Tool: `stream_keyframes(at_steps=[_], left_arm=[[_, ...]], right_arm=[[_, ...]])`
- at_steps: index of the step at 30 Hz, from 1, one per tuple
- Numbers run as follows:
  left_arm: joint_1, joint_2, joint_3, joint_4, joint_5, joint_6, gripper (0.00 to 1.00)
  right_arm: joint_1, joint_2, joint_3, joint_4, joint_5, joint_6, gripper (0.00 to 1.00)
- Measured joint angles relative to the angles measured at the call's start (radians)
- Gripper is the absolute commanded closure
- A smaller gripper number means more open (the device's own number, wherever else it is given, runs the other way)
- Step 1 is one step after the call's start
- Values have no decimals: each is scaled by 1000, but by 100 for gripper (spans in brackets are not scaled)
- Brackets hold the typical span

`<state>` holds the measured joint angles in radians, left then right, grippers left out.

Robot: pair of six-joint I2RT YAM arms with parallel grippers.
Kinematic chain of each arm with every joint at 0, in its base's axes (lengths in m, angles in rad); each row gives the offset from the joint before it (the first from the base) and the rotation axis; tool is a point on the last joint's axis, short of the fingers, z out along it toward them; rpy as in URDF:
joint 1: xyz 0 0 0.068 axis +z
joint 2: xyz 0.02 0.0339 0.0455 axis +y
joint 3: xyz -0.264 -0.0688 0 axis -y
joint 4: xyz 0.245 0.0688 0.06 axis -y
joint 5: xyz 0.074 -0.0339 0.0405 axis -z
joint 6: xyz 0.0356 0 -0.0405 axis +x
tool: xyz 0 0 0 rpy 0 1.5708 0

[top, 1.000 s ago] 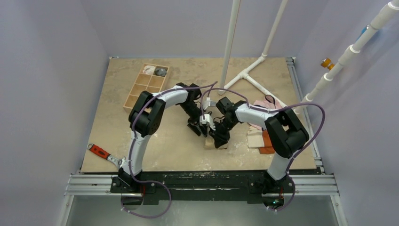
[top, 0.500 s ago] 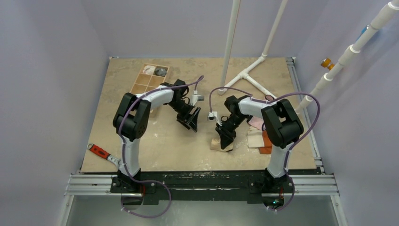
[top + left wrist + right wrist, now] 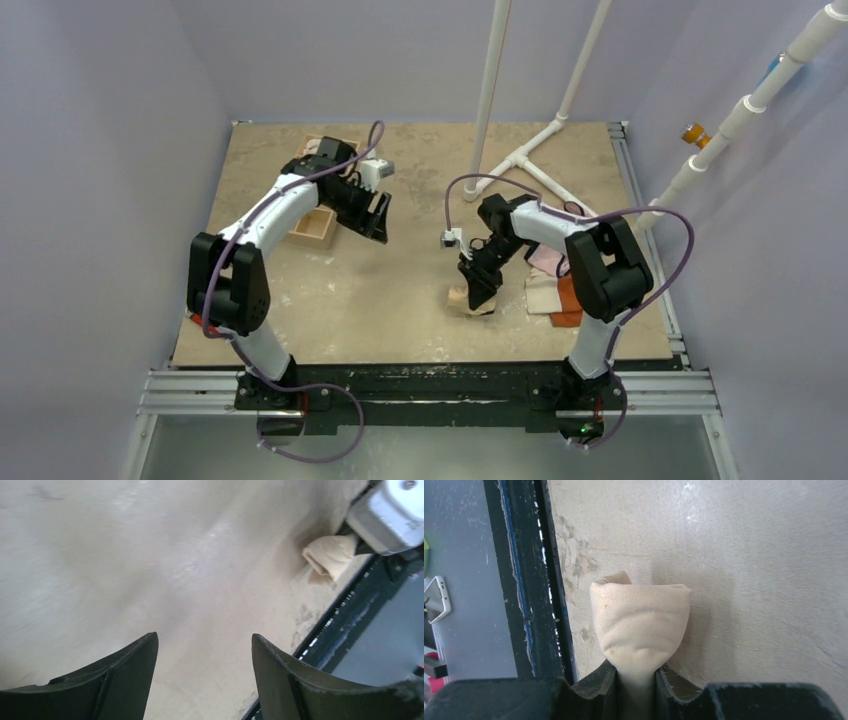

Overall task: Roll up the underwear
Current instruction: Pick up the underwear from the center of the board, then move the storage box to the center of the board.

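The underwear (image 3: 461,298) is a tight tan-beige roll lying near the table's front edge, right of centre. My right gripper (image 3: 481,293) is shut on one end of it. In the right wrist view the roll (image 3: 639,620) bulges out from between the jaws of the right gripper (image 3: 636,674), which pinch the fabric. My left gripper (image 3: 376,222) hangs open and empty at the back left, far from the roll. The left wrist view shows the left gripper (image 3: 204,637) spread wide over bare table, with the roll (image 3: 330,556) small in the distance.
A wooden compartment box (image 3: 318,228) sits at the back left, partly under my left arm. Pink, cream and orange cloths (image 3: 553,292) lie right of the roll. White pipes (image 3: 522,155) stand at the back. The black front rail (image 3: 531,580) runs close beside the roll.
My left arm has swung away from the roll to the back left, over the wooden box, jaws still open. The right gripper has stayed shut on the roll, shifting only slightly.
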<state>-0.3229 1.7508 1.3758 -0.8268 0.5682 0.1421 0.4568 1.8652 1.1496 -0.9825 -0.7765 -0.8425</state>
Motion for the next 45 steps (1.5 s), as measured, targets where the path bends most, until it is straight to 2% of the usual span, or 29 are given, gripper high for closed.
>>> stream_keyframes(at_steps=[6,13,18,25,29,35,40,43,45], left_arm=[[101,-53,75,-14,-227,27,31],[192,121,298,-61,-416,87,39],[203,259,396,-74,-470,121,44],[202,410,509,-135,-468,150,54],[198,438,513,-159,-460,158,59],[170,444,485,-168,-443,158,73],[147,412,389,-153,-420,141,92],[135,379,334,-175,-407,127,99],[122,361,306,-184,-409,121,100]], right_arm=[[0,-93,17,9,3,42,100],[0,-167,15,44,6,90,100],[0,-194,-4,71,8,113,100],[0,-200,-13,92,24,128,100],[0,-200,-13,96,26,129,100],[0,-200,-13,101,27,129,100],[0,-200,-13,104,30,129,100],[0,-200,-15,106,33,132,100],[0,-200,-21,109,34,136,100]])
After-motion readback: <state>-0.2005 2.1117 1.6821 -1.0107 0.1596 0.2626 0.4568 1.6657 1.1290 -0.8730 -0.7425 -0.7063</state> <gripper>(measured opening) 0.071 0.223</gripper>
